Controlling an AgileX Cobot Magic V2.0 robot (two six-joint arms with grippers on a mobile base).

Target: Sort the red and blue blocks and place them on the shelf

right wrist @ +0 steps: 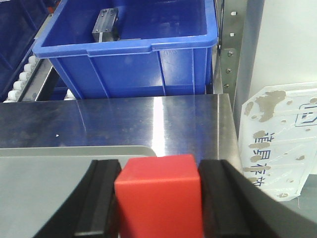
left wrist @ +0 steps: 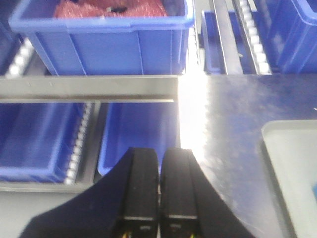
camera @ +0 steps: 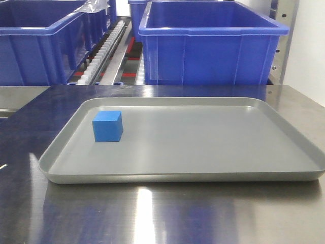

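One red block point(right wrist: 159, 191) pinched in right gripper point(right wrist: 161, 201); blue block point(camera: 107, 126) on tray point(camera: 213, 145).

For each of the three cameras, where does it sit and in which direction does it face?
Front view: low at the table edge, facing the shelf over the grey tray with the blue block; no arm shows.
Left wrist: above the shut left gripper, facing blue bins on the shelf.
Right wrist: behind the right gripper, shut on the red block, facing one blue bin.
Shared: the grey tray appears in all three.
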